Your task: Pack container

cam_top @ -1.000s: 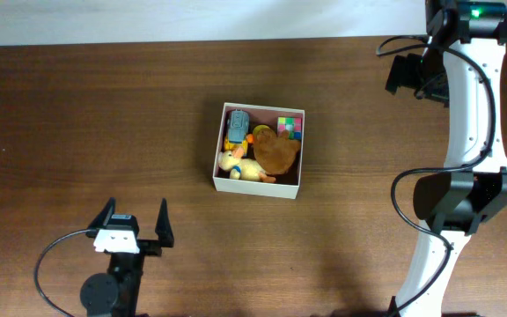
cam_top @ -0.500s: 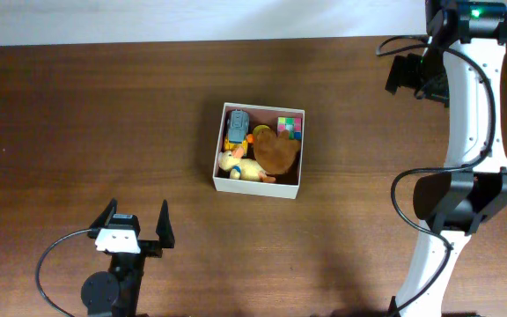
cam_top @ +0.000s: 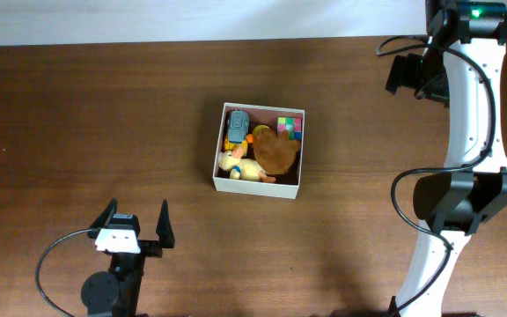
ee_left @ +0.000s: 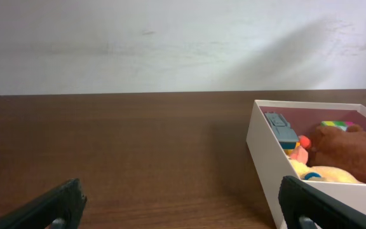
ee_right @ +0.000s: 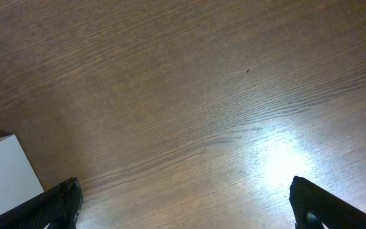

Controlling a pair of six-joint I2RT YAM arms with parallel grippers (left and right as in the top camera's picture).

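Observation:
The container (cam_top: 257,185) is a square white box at the table's middle, with a brown plush toy (cam_top: 275,154), a yellow toy (cam_top: 240,167), a grey toy (cam_top: 237,126) and a multicoloured cube (cam_top: 289,127) inside. It shows at the right of the left wrist view (ee_left: 269,149), and one white corner shows in the right wrist view (ee_right: 5,175). My left gripper (cam_top: 134,224) is open and empty near the front left, well apart from the container. My right gripper (cam_top: 416,77) is open and empty, raised at the far right.
The dark wooden table (cam_top: 104,123) spans the whole view. A white wall (ee_left: 170,44) runs along its far edge. The right arm's white links (cam_top: 465,158) stand at the right side, the left arm's wrist and gripper at the front left.

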